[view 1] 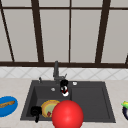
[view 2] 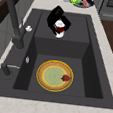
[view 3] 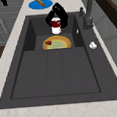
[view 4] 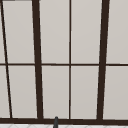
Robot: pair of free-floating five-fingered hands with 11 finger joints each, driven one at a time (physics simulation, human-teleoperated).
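The right hand (view 1: 64,83) has its fingers clamped on a small red-and-white cup (view 1: 65,91) above the sink (view 1: 105,100), by the tap (view 1: 56,70). Keeping it upright looks wise. The left hand (view 1: 35,111), fingers curled and holding nothing, hangs beside the plate (view 1: 49,108).

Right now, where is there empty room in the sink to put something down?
The flat drainboard beside the basin is bare, bordered by the sink rim and the basin edge. The basin is crowded: a yellow plate with a red bit covers most of its floor, and the right hand holds a red-and-white cup above it. The left hand hangs at the basin's front corner.
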